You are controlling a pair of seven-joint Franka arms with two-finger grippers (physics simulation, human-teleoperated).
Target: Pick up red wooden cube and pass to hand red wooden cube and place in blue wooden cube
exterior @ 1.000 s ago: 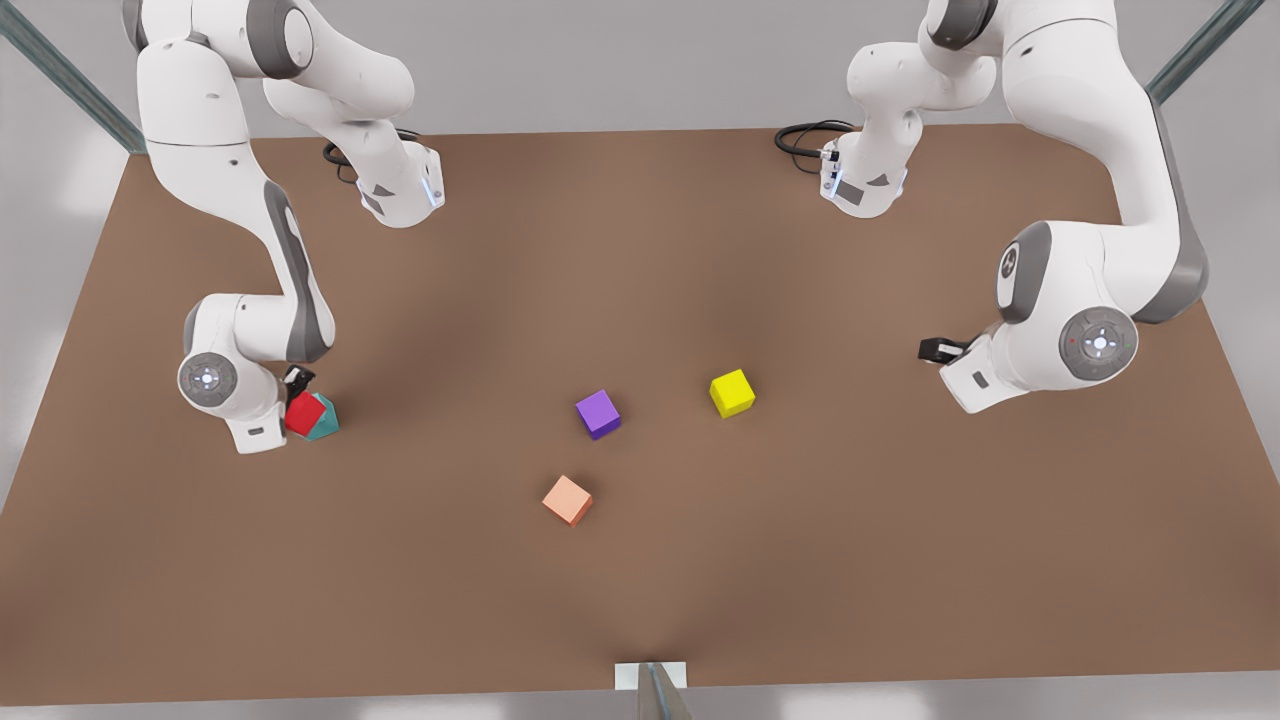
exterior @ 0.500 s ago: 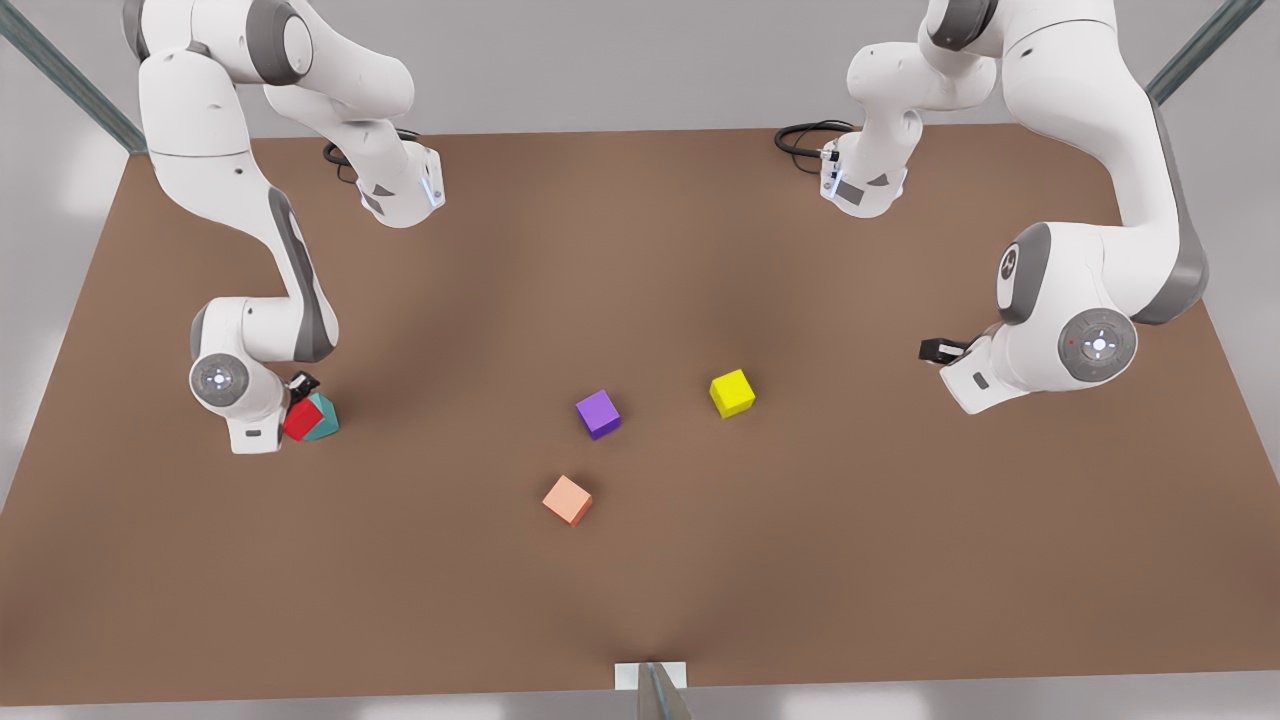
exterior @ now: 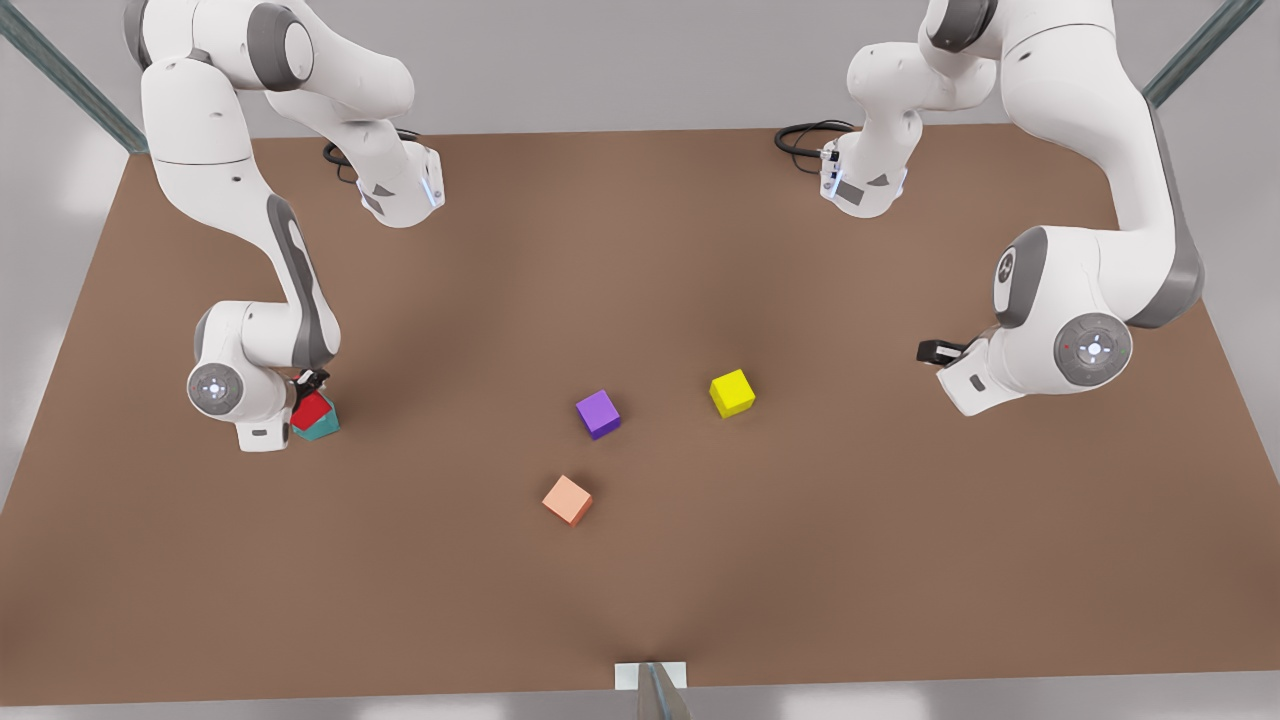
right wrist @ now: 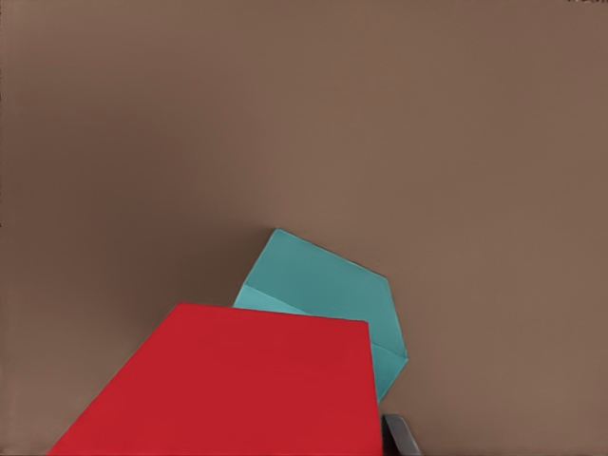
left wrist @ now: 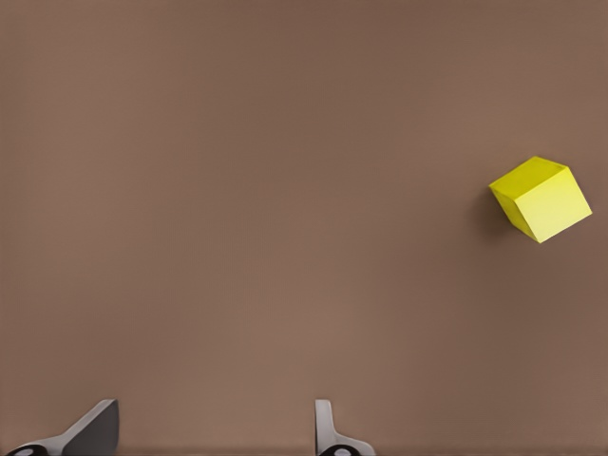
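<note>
On the brown matte table (exterior: 640, 250), the front view shows five small plain cubes with flat, unpatterned faces. At the front view's left, the right gripper (exterior: 305, 392) holds the red wooden cube (exterior: 311, 411), which sits over the blue wooden cube (exterior: 322, 427) (really a teal shade), overlapping it; whether the two touch cannot be told here. Near the middle lie a purple cube (exterior: 598, 413), a yellow cube (exterior: 732, 392) and a salmon-orange cube (exterior: 567, 499), well apart from one another. At the front view's right the left gripper (exterior: 935, 351) waits above the table, clear of every cube.

In the left wrist view, the left gripper's two dark fingertips (left wrist: 95, 432) stand wide apart with nothing between them, over bare table; the yellow cube (left wrist: 540, 198) lies farther off, seen corner-on.

In the right wrist view, the red wooden cube (right wrist: 237, 385) is close in the grip, a grey fingertip (right wrist: 399, 437) at its side. The blue wooden cube (right wrist: 328, 290) lies just beyond and beneath it, turned at an angle.
</note>
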